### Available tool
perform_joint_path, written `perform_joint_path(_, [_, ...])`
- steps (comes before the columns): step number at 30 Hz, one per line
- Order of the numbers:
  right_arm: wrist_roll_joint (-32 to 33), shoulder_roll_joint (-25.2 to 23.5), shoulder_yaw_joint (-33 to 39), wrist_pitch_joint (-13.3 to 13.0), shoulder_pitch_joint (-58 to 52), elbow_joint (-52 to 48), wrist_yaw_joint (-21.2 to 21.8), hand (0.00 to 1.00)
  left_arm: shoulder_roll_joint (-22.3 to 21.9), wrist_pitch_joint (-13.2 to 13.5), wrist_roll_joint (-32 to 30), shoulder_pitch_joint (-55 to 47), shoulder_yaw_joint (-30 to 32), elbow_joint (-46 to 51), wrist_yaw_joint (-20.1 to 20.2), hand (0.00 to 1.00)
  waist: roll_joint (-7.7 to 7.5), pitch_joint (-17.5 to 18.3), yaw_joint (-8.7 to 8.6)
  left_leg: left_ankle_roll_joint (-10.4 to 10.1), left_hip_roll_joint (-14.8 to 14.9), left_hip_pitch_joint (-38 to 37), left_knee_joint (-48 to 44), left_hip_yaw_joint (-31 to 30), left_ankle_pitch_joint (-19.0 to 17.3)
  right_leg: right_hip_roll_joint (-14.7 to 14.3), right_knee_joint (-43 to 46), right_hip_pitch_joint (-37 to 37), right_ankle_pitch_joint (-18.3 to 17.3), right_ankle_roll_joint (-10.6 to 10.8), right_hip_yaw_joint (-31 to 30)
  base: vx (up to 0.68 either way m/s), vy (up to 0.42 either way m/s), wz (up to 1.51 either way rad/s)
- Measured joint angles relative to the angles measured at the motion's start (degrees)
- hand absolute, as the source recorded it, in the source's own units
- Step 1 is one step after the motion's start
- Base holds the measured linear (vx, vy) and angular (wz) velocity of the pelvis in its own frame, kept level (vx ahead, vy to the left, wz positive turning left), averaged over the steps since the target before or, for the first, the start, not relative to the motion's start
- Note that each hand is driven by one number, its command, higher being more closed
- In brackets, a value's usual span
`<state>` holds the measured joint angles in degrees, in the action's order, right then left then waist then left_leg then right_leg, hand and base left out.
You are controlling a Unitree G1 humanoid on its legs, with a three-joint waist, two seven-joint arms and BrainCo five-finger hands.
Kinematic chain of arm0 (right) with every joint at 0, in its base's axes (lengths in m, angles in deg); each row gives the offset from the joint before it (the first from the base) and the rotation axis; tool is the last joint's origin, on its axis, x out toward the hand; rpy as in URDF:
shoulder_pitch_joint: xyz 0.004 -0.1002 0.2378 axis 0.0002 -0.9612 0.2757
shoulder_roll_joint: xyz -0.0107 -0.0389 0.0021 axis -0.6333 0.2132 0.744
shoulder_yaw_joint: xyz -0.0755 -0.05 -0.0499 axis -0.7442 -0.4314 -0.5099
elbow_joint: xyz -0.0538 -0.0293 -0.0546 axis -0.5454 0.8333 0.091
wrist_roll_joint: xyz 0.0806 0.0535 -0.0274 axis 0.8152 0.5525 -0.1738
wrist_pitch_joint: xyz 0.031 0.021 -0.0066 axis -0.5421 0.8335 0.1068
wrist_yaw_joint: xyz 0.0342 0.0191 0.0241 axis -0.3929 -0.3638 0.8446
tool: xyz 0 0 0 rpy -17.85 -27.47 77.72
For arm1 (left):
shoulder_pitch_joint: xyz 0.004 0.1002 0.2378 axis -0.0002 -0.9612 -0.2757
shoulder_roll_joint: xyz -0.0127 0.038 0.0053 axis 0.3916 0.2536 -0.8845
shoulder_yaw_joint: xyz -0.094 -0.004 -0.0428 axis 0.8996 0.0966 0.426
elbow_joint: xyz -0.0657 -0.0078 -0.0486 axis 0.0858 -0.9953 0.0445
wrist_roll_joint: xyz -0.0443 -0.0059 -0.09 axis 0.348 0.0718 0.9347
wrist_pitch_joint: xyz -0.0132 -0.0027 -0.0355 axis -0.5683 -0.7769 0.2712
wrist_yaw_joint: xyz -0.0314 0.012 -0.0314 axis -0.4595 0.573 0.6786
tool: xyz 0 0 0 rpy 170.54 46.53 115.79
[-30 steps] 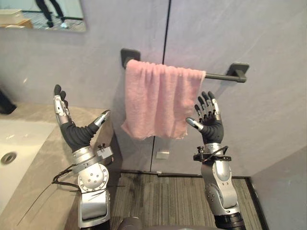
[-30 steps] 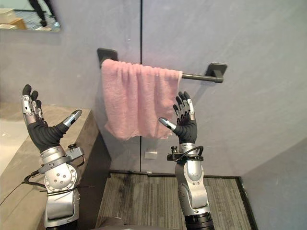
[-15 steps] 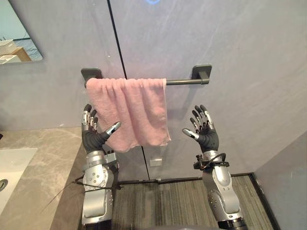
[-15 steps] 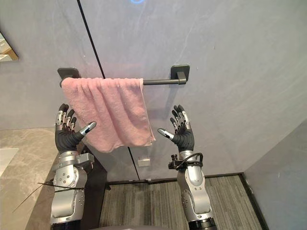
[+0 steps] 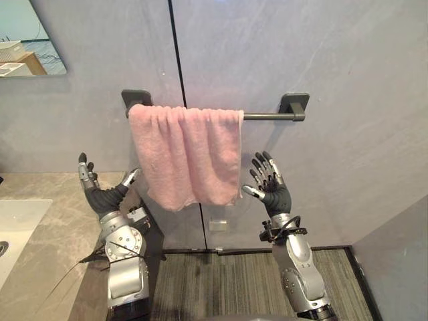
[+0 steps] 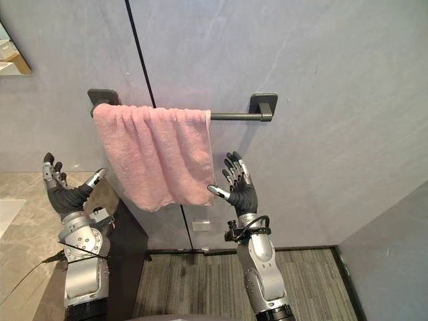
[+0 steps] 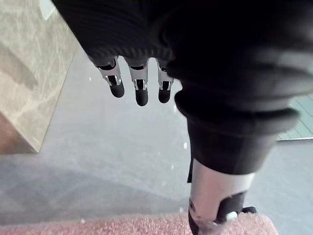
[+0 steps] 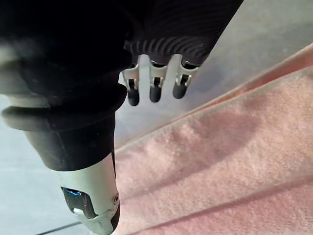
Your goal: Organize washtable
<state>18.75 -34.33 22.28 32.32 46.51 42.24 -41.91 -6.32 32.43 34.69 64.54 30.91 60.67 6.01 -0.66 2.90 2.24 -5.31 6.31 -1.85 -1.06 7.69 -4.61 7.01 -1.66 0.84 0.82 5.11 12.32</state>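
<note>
A pink towel [image 5: 186,157] hangs over the dark towel bar [image 5: 267,116] on the grey wall [image 5: 334,60], bunched toward the bar's 9 o'clock end, its lower hem hanging free. The left hand [image 5: 101,196] is raised at the towel's 8 o'clock, by the edge of the marble bench [image 5: 47,221], with fingers straight and spread wide, holding nothing and apart from the cloth. The right hand [image 5: 273,192] is raised at the towel's 4 o'clock, likewise wide and empty, its thumb just beside the towel's lower corner, though I cannot tell whether it touches.
</note>
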Motion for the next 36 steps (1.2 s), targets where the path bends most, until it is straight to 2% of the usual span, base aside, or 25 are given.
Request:
perform_joint_path(5, [0.00, 0.02, 0.15, -0.14, 1.84, 2.42, -0.56, 0.00, 1.46, 0.08, 0.77, 2.38, -0.10, 0.04, 1.55, 0.00, -0.49, -0.60, -0.09, -0.01, -0.24, 0.12, 1.10, -0.19, 0.69, 0.03, -0.68, -0.22, 0.60, 0.01, 0.11, -0.01, 0.001, 0.01])
perform_joint_path(9, [-0.01, -0.03, 1.16, -0.15, 5.39, 3.53, -1.64, 0.00, 4.47, 0.55, 5.39, 6.63, -0.76, -1.59, 5.16, 0.00, -0.99, -2.26, -0.06, 0.12, -0.39, 1.20, 1.09, -0.38, 1.04, 0.14, -0.69, -1.24, 1.01, -0.02, 0.12, -0.04, 0.005, 0.02])
perform_joint_path(11, [-0.01, -0.08, 2.17, -0.17, 9.10, 3.53, -2.66, 0.00, 6.18, 0.82, 8.12, 10.37, -1.53, -3.80, 6.82, 0.00, -1.07, -4.47, -0.05, 0.29, -0.51, 2.84, 1.11, -0.61, 1.83, 0.22, -0.69, -2.78, 1.64, -0.17, 0.17, -0.07, -0.006, 0.04])
perform_joint_path(15, [-0.12, -0.05, 2.60, -0.16, 13.46, 3.58, -4.10, 0.00, 8.37, 0.83, 10.70, 15.64, -3.92, -7.03, 7.04, 0.00, -0.91, -6.88, 0.00, 0.18, -0.47, 4.86, 1.13, -1.17, 2.68, 0.13, -0.66, -4.55, 2.17, -0.46, 0.36, -0.06, -0.019, 0.06])
perform_joint_path(18, [-0.11, 0.05, 3.38, -0.20, 17.42, 3.70, -5.52, 0.00, 9.78, 1.52, 12.57, 18.80, -4.63, -7.89, 5.69, 0.00, -0.44, -8.68, 0.33, 0.25, -0.40, 6.72, 1.10, -1.45, 3.41, 0.08, -0.40, -6.35, 2.60, -0.65, 0.45, -0.07, -0.026, 0.06])
perform_joint_path(23, [0.01, 0.75, 6.12, -0.73, 22.87, 3.94, -7.50, 0.00, 16.08, 1.74, 18.97, 25.91, -5.67, -10.15, 5.55, 0.00, -0.04, -12.21, 1.89, 0.15, -0.31, 10.94, 1.04, -2.84, 5.49, 0.18, 1.62, -10.71, 3.11, -1.19, 1.44, -0.12, -0.019, 0.14])
perform_joint_path(24, [0.06, 0.74, 6.69, -0.74, 24.10, 3.95, -7.83, 0.00, 17.35, 2.22, 22.14, 27.11, -6.78, -10.15, 5.57, 0.00, -0.08, -12.58, 1.97, 0.16, -0.37, 12.28, 1.03, -3.01, 6.04, 0.32, 2.17, -12.10, 3.23, -1.35, 1.66, -0.14, 0.005, 0.10])
perform_joint_path(25, [0.06, 0.74, 6.78, -0.73, 25.20, 3.95, -7.94, 0.00, 18.56, 2.57, 24.34, 28.03, -7.75, -10.15, 5.63, 1.00, -0.12, -13.07, 2.02, 0.24, -0.36, 13.06, 1.03, -3.02, 6.38, 0.39, 2.77, -13.15, 3.33, -1.48, 1.65, -0.13, 0.009, 0.09])
perform_joint_path(30, [0.61, 0.74, 6.66, -0.70, 27.73, 3.95, -8.73, 0.00, 19.97, 3.42, 28.57, 32.89, -9.51, -10.16, 5.79, 1.00, -0.03, -13.73, 2.39, 0.03, -0.50, 15.40, 1.03, -2.85, 7.56, 0.93, 4.85, -16.30, 3.51, -1.64, 1.52, -0.11, 0.004, 0.02])
perform_joint_path(33, [1.72, 0.95, 6.61, -0.51, 29.36, 4.00, -9.01, 0.00, 22.83, 3.96, 28.73, 37.87, -13.76, -10.12, 8.45, 1.00, 0.17, -14.51, 2.86, 0.39, -0.66, 15.54, 1.14, -2.27, 8.04, 1.16, 5.65, -17.28, 3.54, -1.67, 0.77, -0.05, 0.005, -0.09])
perform_joint_path(36, [2.29, 1.03, 6.13, -0.48, 31.58, 6.14, -9.30, 0.00, 22.87, 4.17, 28.69, 39.56, -15.38, -10.10, 9.98, 1.00, 0.36, -14.62, 2.05, 0.44, -0.83, 15.24, 1.17, -1.94, 8.26, 1.21, 5.62, -17.34, 3.78, -1.54, 0.11, 0.01, 0.011, -0.11])
